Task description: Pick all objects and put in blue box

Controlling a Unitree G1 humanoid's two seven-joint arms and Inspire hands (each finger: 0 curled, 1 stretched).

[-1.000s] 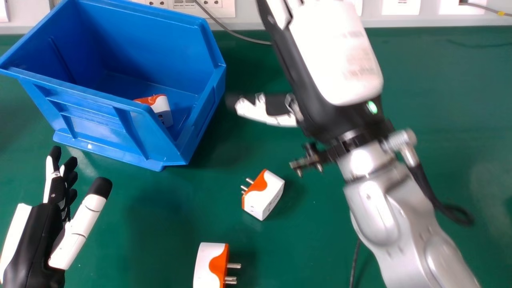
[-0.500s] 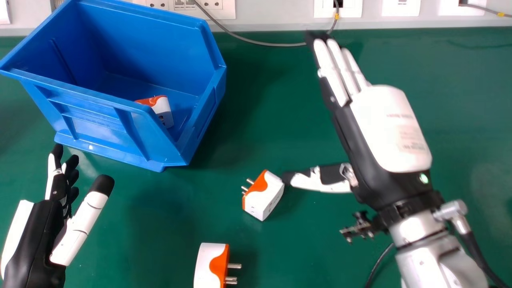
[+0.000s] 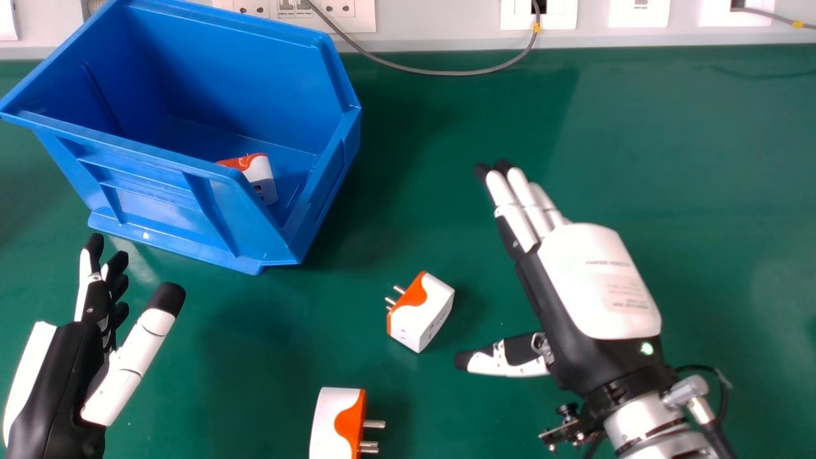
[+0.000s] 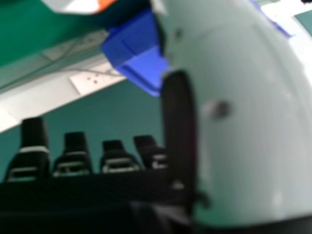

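My right hand point(image 3: 593, 280) is held over the table right of the middle plug adapter, its fingers straight and thumb pointing left. That white and orange adapter point(image 3: 421, 312) lies on the table, pins to the left. Another adapter point(image 3: 335, 421) lies at the front edge of the view, pins to the right. Inside the blue box point(image 3: 146, 185) sits a third adapter point(image 3: 258, 178), partly hidden by the wall. My left hand point(image 3: 70, 363) stays open at the lower left. In the right hand view, my right hand point(image 4: 117, 165) has straight fingers, with the blue box point(image 4: 141, 58) beyond.
The green table point(image 3: 720, 159) extends to a wall with socket plates point(image 3: 539, 14) at the back. A grey cable point(image 3: 440, 72) loops over the table's rear edge, right of the box.
My right hand has moved from beside the box back toward the front and right, coming down to the right of the middle adapter. The left hand has barely moved.
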